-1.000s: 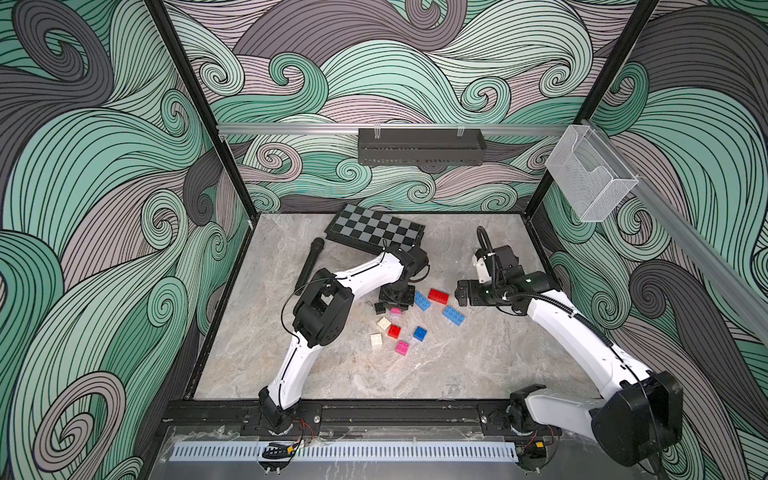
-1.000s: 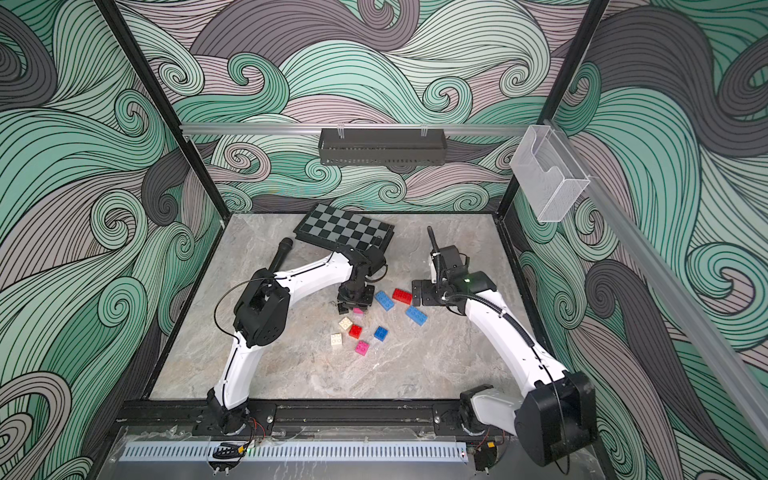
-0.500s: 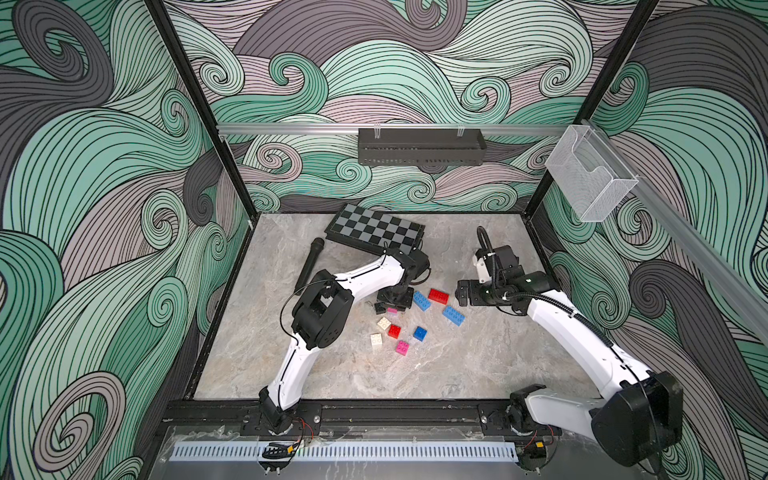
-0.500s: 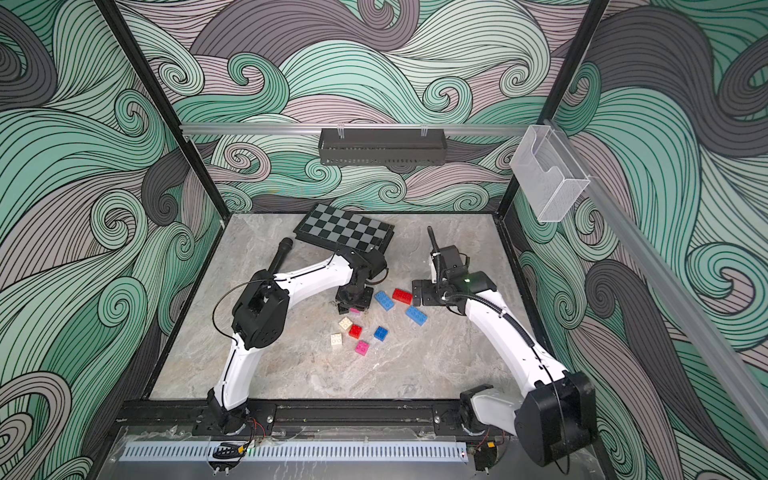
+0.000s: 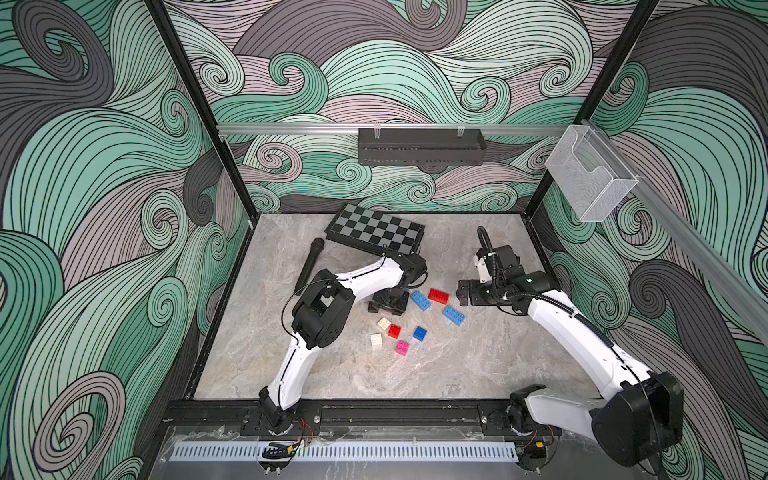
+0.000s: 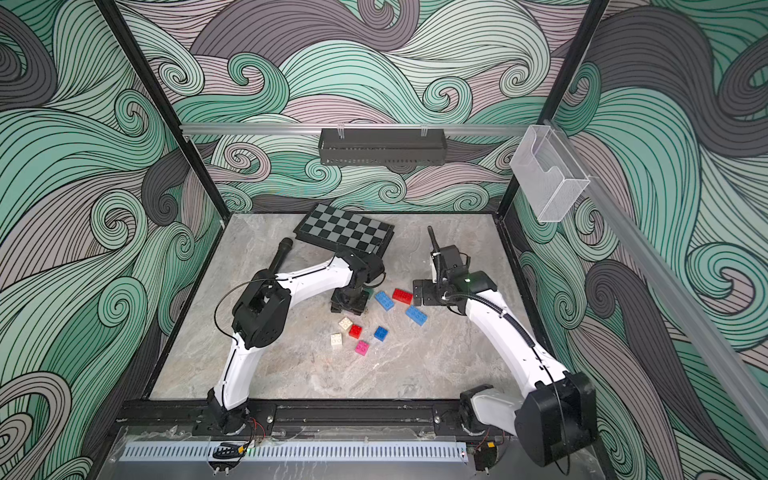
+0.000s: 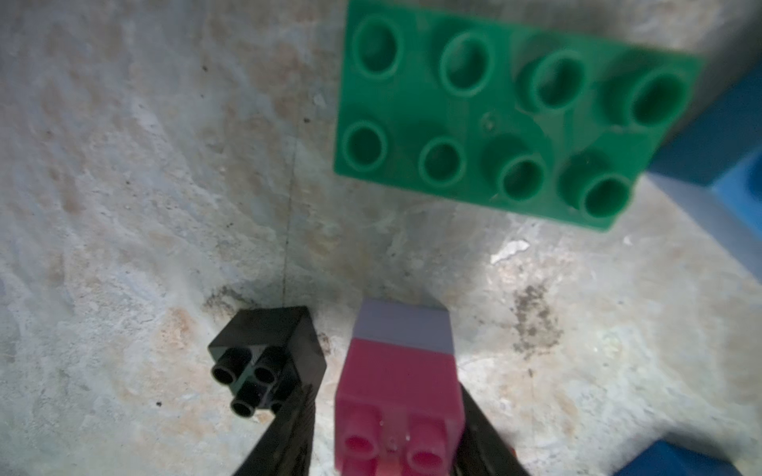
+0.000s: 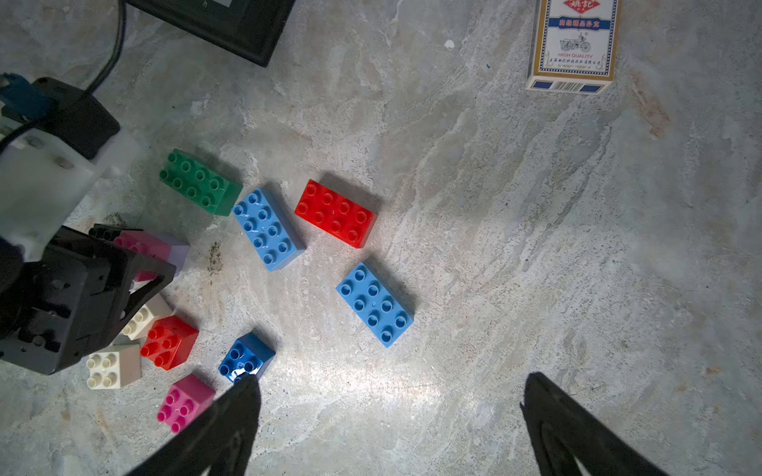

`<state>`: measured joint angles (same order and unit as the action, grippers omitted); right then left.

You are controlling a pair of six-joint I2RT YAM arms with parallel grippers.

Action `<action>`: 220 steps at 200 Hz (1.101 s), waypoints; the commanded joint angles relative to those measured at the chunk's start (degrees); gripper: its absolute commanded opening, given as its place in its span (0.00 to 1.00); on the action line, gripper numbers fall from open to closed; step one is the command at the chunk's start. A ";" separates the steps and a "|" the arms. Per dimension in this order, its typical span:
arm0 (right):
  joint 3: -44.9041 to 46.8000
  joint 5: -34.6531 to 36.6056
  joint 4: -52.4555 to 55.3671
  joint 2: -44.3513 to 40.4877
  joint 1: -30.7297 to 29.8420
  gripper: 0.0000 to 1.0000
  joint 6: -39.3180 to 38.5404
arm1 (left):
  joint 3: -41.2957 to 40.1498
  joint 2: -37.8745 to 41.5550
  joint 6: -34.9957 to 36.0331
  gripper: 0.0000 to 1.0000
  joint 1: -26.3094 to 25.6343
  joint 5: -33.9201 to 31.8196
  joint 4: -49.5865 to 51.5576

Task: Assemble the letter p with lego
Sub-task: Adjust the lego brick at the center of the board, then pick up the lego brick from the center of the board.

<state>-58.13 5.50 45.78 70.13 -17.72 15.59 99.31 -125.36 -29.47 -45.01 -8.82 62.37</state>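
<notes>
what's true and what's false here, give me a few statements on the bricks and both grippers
1. The right gripper is open and empty. True.
2. A pink brick stands on a lilac brick between the left gripper's fingers. True.
3. The green brick is stacked on the red oblong brick. False: it lies on the table, apart from the red one.
4. Bricks sit on the checkered board. False: none show on it.
</notes>
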 commanded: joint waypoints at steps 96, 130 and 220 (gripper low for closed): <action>-10.24 -0.55 5.06 11.27 -8.89 0.99 -7.79 | -13.73 27.20 3.76 0.58 5.83 9.60 -13.40; -18.76 -2.57 8.04 22.06 -12.43 0.96 -14.78 | -22.17 35.85 4.43 0.60 11.88 15.40 -18.73; -34.65 -4.84 6.56 43.35 -18.13 0.86 -27.98 | -39.38 43.45 0.12 0.57 21.82 26.62 -36.29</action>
<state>-88.86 0.69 51.86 110.02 -34.85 -7.49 60.05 -84.95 -27.90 -23.92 14.59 32.03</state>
